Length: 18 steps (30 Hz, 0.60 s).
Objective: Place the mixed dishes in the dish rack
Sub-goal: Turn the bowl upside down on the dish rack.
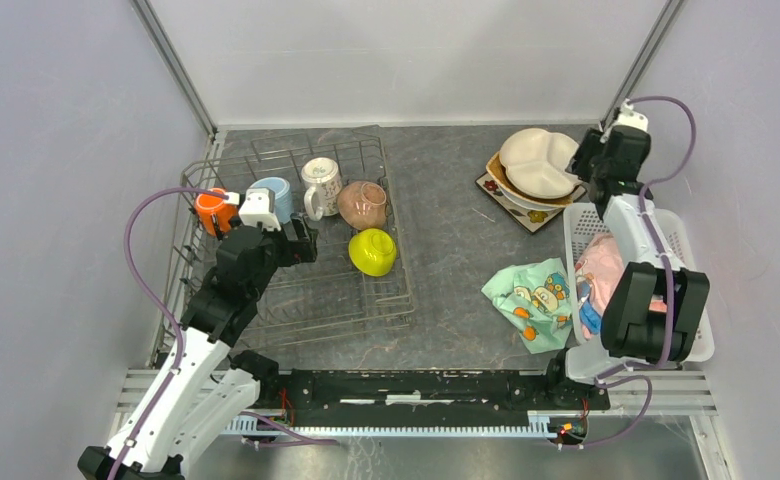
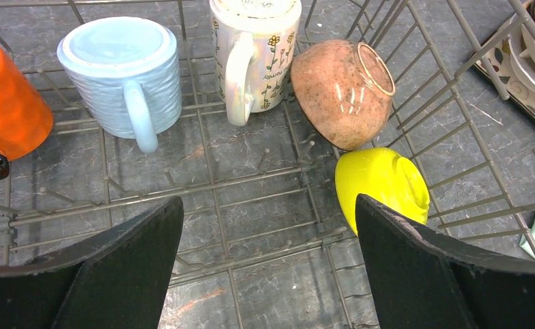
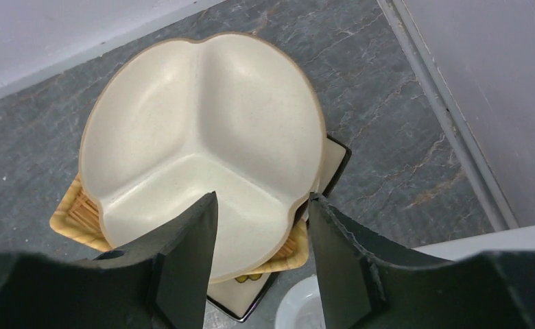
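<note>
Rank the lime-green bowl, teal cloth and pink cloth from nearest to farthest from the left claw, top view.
1. Lime-green bowl, in the rack, beside the left claw.
2. Teal cloth, on the table, further right.
3. Pink cloth, in the basket, far right.

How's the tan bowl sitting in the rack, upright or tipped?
Tipped. The tan bowl lies on its side in the dish rack: its foot ring faces up and sideways, opening out of sight.

The dish rack (image 2: 213, 188) is thin grey metal wire. The tan bowl (image 2: 343, 92) is speckled and glossy, the lime-green bowl (image 2: 385, 185) smooth and shiny, the three-section plate (image 3: 203, 137) matt cream.
</note>
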Each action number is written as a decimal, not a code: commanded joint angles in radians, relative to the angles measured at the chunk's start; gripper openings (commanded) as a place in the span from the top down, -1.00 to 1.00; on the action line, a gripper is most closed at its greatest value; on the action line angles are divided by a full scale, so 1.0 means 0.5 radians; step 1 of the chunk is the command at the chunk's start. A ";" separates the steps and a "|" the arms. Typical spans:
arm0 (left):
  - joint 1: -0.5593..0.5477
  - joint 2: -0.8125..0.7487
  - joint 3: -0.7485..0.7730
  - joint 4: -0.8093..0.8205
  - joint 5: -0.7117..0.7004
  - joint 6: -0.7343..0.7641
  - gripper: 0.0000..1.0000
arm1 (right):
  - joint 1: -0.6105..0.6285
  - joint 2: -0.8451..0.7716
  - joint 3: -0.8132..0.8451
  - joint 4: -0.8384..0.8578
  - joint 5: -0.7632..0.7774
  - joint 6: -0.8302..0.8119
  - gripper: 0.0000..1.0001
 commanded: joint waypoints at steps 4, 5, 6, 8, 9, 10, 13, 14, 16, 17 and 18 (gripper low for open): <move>0.001 -0.023 -0.017 0.088 0.028 0.077 -1.00 | -0.271 0.100 -0.095 0.418 -0.575 0.180 -0.09; 0.001 -0.026 -0.022 0.087 0.029 0.077 -1.00 | -0.290 0.137 -0.089 0.433 -0.592 0.200 -0.07; 0.003 -0.026 -0.023 0.088 0.029 0.074 -1.00 | -0.309 0.172 -0.076 0.436 -0.602 0.230 -0.06; 0.000 -0.025 -0.024 0.092 0.026 0.074 -1.00 | -0.340 0.247 -0.025 0.416 -0.644 0.267 -0.04; 0.003 -0.022 -0.024 0.095 0.026 0.074 -1.00 | -0.350 0.279 -0.009 0.402 -0.653 0.284 -0.04; 0.003 -0.019 -0.026 0.097 0.028 0.074 -1.00 | -0.360 0.298 -0.003 0.403 -0.663 0.297 -0.04; 0.001 -0.011 -0.023 0.095 0.027 0.077 -1.00 | -0.371 0.332 -0.003 0.388 -0.654 0.355 -0.05; 0.003 -0.011 -0.026 0.094 0.028 0.077 -1.00 | -0.370 0.338 -0.012 0.383 -0.646 0.369 -0.06; 0.001 -0.011 -0.026 0.099 0.029 0.076 -1.00 | -0.370 0.339 -0.043 0.383 -0.612 0.425 -0.09; 0.003 -0.011 -0.025 0.100 0.031 0.076 -1.00 | -0.370 0.339 -0.062 0.383 -0.590 0.451 -0.10; 0.001 -0.008 -0.027 0.102 0.034 0.075 -1.00 | -0.372 0.339 -0.078 0.398 -0.587 0.476 -0.10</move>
